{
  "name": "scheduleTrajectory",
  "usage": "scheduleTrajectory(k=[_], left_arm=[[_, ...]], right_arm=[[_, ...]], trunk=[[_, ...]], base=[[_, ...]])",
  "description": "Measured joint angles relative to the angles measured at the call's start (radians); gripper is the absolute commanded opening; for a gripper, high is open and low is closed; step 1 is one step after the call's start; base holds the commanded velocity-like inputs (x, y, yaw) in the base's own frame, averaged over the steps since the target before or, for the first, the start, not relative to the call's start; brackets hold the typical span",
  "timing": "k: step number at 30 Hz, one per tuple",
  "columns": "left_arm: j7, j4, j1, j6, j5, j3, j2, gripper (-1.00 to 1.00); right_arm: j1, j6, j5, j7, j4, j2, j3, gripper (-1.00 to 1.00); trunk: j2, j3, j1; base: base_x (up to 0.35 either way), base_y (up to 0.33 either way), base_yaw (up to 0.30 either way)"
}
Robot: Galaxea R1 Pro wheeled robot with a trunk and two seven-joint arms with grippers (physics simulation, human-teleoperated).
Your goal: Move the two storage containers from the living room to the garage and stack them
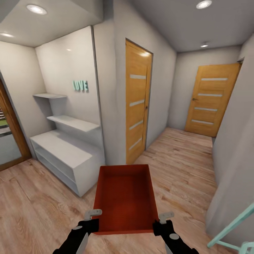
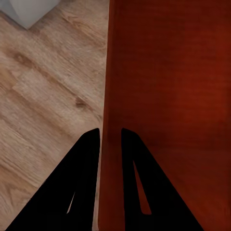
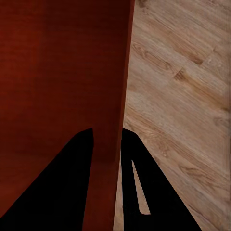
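Observation:
One orange-red storage container hangs low in front of me in the head view, held level above a light wood plank floor. My left gripper is shut on its left wall near the front corner. My right gripper is shut on the right wall opposite. In the left wrist view the thin wall runs between the two black fingers of the left gripper. The right wrist view shows the same, with the wall pinched in the right gripper. The room is a hallway with pale walls.
A white low shelf unit stands at the left under a teal LOVE sign. A wall corner and a wooden door are straight ahead. The corridor runs right to a second door. A teal frame sits at lower right.

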Motion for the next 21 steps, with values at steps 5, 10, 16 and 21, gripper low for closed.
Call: scheduleTrajectory(k=[5,10,16,21], left_arm=[[0.0,0.0,0.0,0.0,0.0,0.0,0.0,-1.0],[0.0,0.0,0.0,0.0,-0.001,0.001,-0.001,-1.0],[0.0,0.0,0.0,0.0,-0.002,0.001,-0.002,-1.0],[0.0,0.0,0.0,0.0,-0.002,0.001,-0.002,-1.0]], right_arm=[[0.0,0.0,0.0,0.0,0.0,0.0,0.0,-1.0],[0.0,0.0,-0.001,0.001,0.0,-0.001,0.0,-1.0],[0.0,0.0,-0.001,0.001,0.0,-0.001,0.0,-1.0],[0.0,0.0,-0.001,0.001,-0.001,-0.001,0.0,-1.0]], trunk=[[0.0,0.0,0.0],[0.0,0.0,0.0],[0.0,0.0,0.0],[0.0,0.0,0.0]], base=[[0.327,0.0,-0.007],[0.327,0.0,-0.009],[0.327,0.0,-0.213],[0.327,0.0,-0.271]])
